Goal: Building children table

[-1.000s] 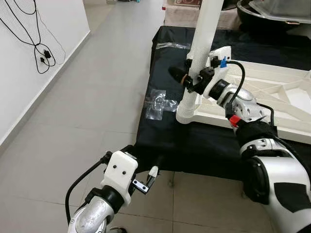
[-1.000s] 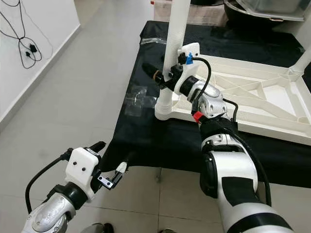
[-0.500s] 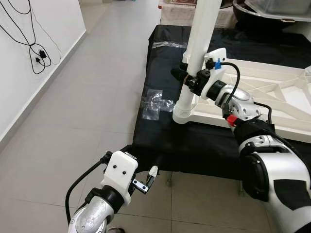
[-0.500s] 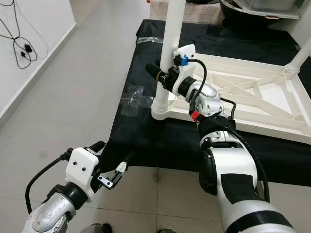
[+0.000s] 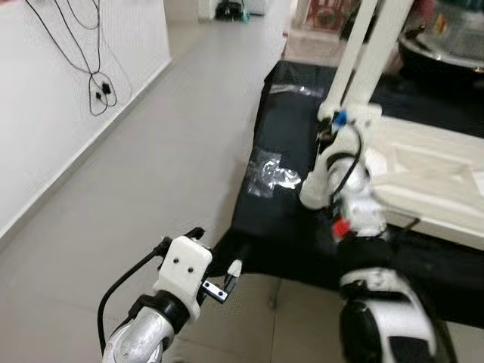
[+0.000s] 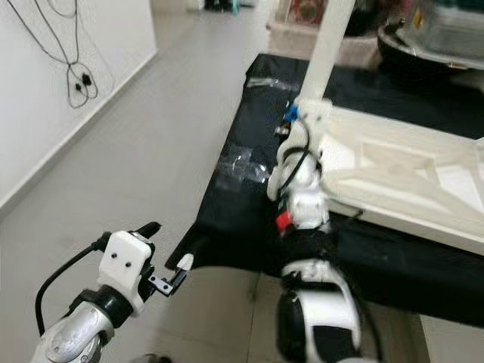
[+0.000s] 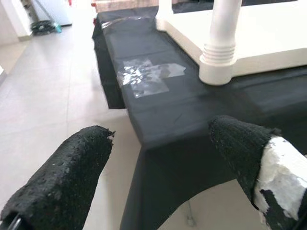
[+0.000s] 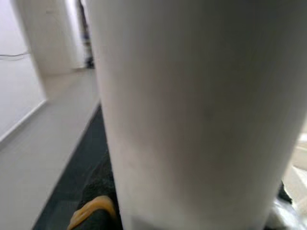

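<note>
Work surface: table [image 5: 287, 227] under a black cloth, with a white plastic tabletop [image 5: 423, 162] lying upside down on it.
Leg in hand: white leg [image 6: 327, 45] standing upright in the corner socket at the tabletop's near left corner, about 1 o'clock in the head views.
Second leg: another white leg [image 5: 349, 53] rises just behind the first; it stands at the far left corner, but whether it is seated cannot be told.
Right gripper [image 5: 327, 132]: at the lower part of the upright leg; the right wrist view looks straight onto the leg's white surface at close range. Whether its fingers are clamped on the leg cannot be told; the head views are blurred there.
Left gripper [image 7: 158, 158]: low at 7 o'clock, off the table's near edge, fingers [image 7: 67, 177] spread wide and holding nothing.
Also on the table: clear tape stuck flat to the cloth, near the leg's base.
Progress, judged: at least one leg is socketed; the tabletop's right end is out of frame, so remaining legs are unknown. The table has yet to be turned upright.
</note>
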Tool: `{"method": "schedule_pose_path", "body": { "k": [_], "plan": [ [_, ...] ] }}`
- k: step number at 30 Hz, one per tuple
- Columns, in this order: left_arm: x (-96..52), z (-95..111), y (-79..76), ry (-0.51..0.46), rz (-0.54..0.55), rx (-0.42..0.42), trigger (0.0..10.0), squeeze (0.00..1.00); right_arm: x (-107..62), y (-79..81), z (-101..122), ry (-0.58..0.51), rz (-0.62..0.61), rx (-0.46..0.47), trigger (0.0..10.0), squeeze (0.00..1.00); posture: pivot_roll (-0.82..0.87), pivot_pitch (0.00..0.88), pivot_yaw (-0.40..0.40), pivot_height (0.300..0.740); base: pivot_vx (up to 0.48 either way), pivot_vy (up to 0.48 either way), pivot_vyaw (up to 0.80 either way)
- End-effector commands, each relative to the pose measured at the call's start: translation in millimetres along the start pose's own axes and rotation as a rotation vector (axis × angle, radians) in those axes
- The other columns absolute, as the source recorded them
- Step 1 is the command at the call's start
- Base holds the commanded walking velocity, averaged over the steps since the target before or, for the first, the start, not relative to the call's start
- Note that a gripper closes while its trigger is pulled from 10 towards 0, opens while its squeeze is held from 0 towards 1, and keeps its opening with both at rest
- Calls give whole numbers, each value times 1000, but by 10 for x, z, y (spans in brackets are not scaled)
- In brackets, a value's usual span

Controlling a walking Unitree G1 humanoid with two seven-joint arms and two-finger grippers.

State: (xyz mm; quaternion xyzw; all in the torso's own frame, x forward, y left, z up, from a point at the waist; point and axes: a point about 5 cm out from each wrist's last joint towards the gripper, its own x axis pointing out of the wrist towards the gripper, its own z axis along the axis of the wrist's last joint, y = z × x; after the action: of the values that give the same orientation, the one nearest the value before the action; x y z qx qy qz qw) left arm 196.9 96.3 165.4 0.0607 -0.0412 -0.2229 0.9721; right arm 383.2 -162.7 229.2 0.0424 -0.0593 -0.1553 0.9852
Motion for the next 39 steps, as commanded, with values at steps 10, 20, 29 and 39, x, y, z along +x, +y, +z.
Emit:
{"method": "schedule_pose_path", "body": {
  "k": [10, 20, 29, 39],
  "plan": [
    [-19, -37, -44, 16, -5, -6, 10000, 0, 6, 244, 8, -18, 151, 93, 10000, 1000, 130, 111, -66, 740, 0, 0, 0],
    [-3, -43, -36, 15, -5, -5, 10000, 0, 55, 127, 26, -34, 558, 101, 10000, 0, 126, 116, -68, 740, 0, 0, 0],
    [5, -44, -82, 13, -14, -17, 10000, 0, 10, 117, 14, 59, 1098, 135, 10000, 0, 125, 120, -71, 740, 0, 0, 0],
    [-4, -35, -91, 13, -10, -22, 10000, 0, -72, 383, -10, 179, 1399, 137, 10000, 0, 140, 129, -83, 740, 0, 0, 0]
  ]
}}
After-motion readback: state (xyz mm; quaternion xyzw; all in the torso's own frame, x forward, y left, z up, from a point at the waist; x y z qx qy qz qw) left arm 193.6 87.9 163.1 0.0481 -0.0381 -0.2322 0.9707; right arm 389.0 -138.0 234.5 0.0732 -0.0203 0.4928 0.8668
